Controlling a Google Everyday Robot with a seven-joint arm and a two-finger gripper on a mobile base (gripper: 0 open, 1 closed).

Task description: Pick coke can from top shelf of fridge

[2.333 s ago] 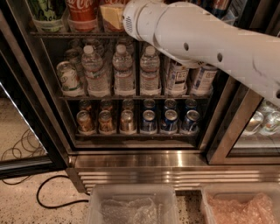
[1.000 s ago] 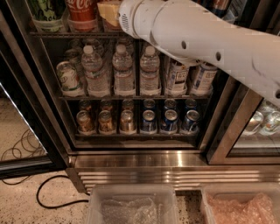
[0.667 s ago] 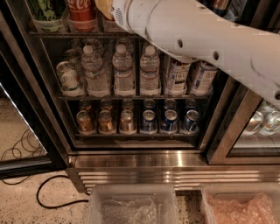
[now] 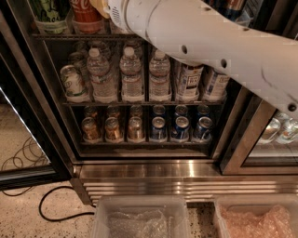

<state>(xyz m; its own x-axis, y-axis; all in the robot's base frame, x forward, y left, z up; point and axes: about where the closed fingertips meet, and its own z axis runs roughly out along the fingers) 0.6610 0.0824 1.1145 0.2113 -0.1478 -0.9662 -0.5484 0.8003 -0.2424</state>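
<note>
My arm (image 4: 209,42) has crept up and leftward since a moment ago. The pincer (image 4: 99,6) is now just right of the coke can (image 4: 85,14), mostly cut off, so I can't tell its state. The coke can stands on the fridge's (image 4: 139,169) top shelf (image 4: 60,35).

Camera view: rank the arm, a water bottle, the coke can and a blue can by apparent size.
1. arm
2. water bottle and coke can, cropped by the frame: unsure
3. blue can
Hand: top edge, beside the coke can.
</note>
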